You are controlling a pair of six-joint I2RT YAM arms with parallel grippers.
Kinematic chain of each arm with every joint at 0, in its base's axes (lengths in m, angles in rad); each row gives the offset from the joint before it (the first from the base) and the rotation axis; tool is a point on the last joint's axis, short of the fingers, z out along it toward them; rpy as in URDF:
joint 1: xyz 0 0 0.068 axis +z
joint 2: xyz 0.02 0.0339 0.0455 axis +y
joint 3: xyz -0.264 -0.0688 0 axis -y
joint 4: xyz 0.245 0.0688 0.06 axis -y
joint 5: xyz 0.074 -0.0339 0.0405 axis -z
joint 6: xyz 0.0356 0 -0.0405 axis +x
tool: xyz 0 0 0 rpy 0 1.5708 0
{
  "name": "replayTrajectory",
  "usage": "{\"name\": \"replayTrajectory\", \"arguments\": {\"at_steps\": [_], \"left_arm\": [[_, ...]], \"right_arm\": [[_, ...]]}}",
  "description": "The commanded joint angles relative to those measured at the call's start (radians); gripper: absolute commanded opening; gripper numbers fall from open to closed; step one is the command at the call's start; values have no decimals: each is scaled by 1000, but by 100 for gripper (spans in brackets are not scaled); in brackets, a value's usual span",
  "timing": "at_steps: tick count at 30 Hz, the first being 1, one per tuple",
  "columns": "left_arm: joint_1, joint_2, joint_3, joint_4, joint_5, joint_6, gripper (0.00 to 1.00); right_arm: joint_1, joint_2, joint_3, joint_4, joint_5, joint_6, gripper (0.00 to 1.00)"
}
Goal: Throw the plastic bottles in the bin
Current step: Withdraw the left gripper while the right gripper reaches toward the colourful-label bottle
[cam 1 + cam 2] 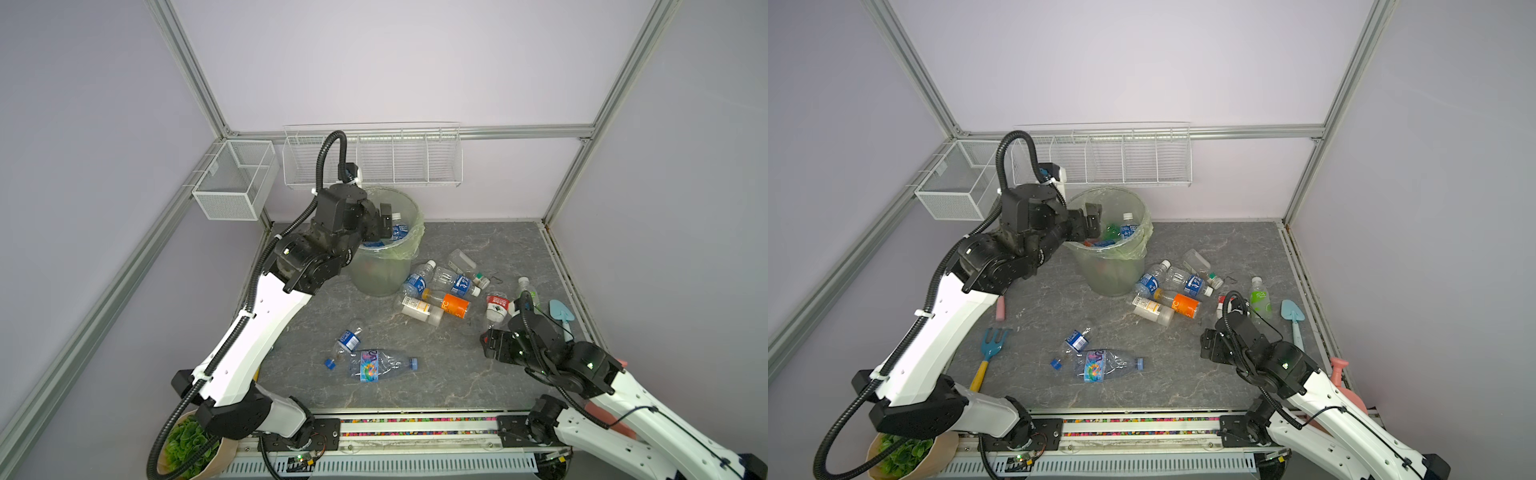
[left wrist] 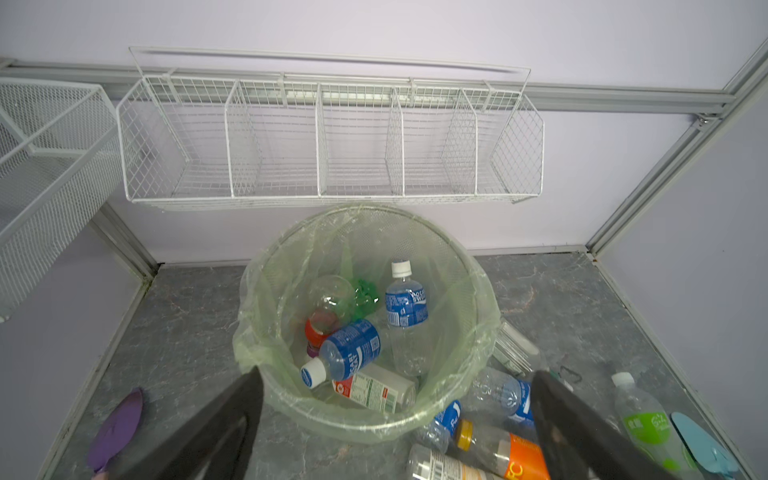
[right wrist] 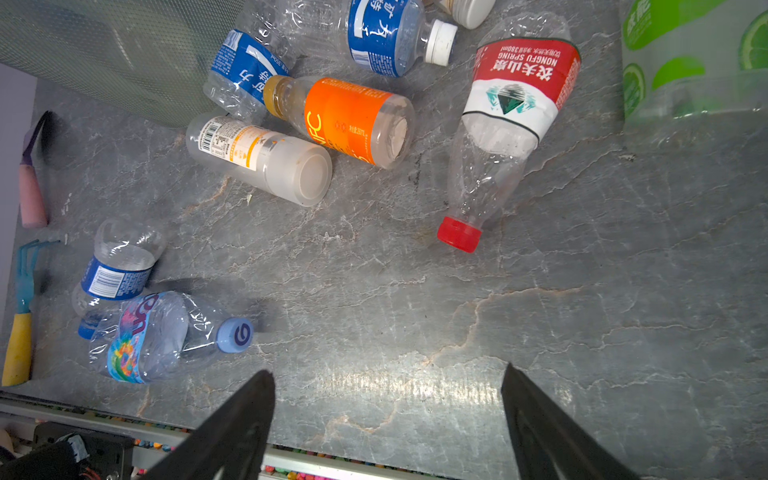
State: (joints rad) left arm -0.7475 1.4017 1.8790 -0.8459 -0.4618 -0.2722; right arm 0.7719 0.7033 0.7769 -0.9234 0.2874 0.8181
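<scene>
Left gripper (image 2: 395, 376), jaws spread and empty, over the round pale-green translucent plastic bin (image 2: 365, 428) holding several clear plastic bottles (image 2: 405, 307); right gripper (image 3: 386, 370), also spread and empty, above the grey table (image 3: 415, 291) near a crumpled red-labelled bottle (image 3: 515, 104), probably light, springy and slippery, best pinched across its labelled middle.

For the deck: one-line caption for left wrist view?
Open left gripper over the lined bin; several plastic bottles inside, an orange-label bottle and others on the table beside it.
</scene>
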Motion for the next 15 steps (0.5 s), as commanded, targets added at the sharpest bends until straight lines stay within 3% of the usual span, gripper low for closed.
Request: {"name": "replayTrajectory", "arguments": {"at_steps": [1,10,15], "left_arm": [[-5,-111,-90,31,15,-53,99],[-6,-316,-363,19,-5,-152,99],[-6,-424,-526,-3,-17,-242,100]], "right_arm": [[-3,-1,7,13,-23,-32,88],[3,64,-8,96,-127,-84,88],[58,110,-10,176,-176,-140,88]]}}
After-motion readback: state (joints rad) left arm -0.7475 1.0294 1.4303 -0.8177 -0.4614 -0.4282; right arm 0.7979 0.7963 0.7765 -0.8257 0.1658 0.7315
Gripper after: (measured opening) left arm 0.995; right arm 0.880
